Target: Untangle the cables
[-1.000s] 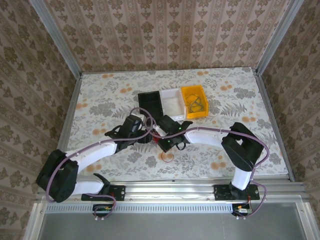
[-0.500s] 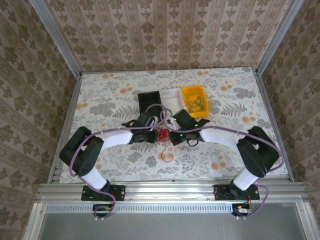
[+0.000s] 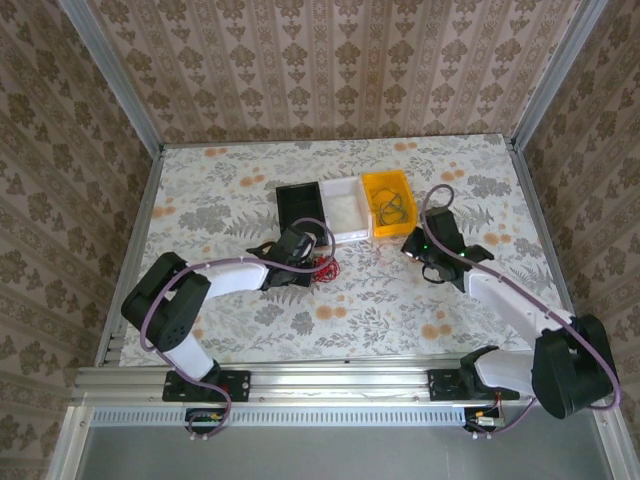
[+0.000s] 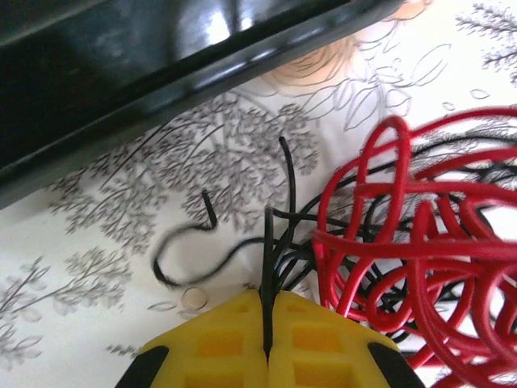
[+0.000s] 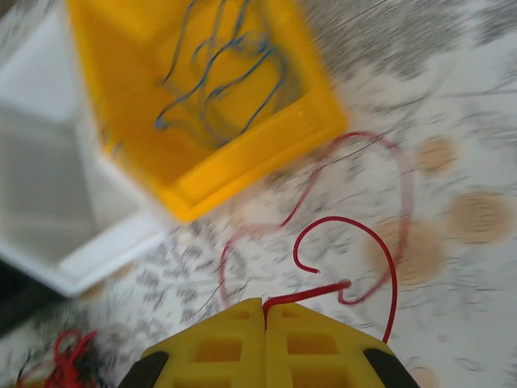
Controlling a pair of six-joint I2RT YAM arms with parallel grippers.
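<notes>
Pinching black cable (image 4: 267,259) is the left end effector (image 4: 265,323), red cable (image 5: 311,291) the right end effector (image 5: 264,311). Wallpapered walls (image 3: 330,70) are enclosing the floral worktop (image 3: 400,295).

— What do we record at the left gripper (image 4: 266,307)?
— We find its yellow fingers (image 4: 218,343) pressed together on the dark cable (image 4: 267,250), which rises straight from the seam.
— And beside it?
— We note the red cable (image 4: 420,245) bunched in loops just right of the fingers, dark strands threaded through it. A dark end curls left over the floral table (image 4: 97,242). The black bin (image 4: 145,73) runs across the top, apart from the wires
</notes>
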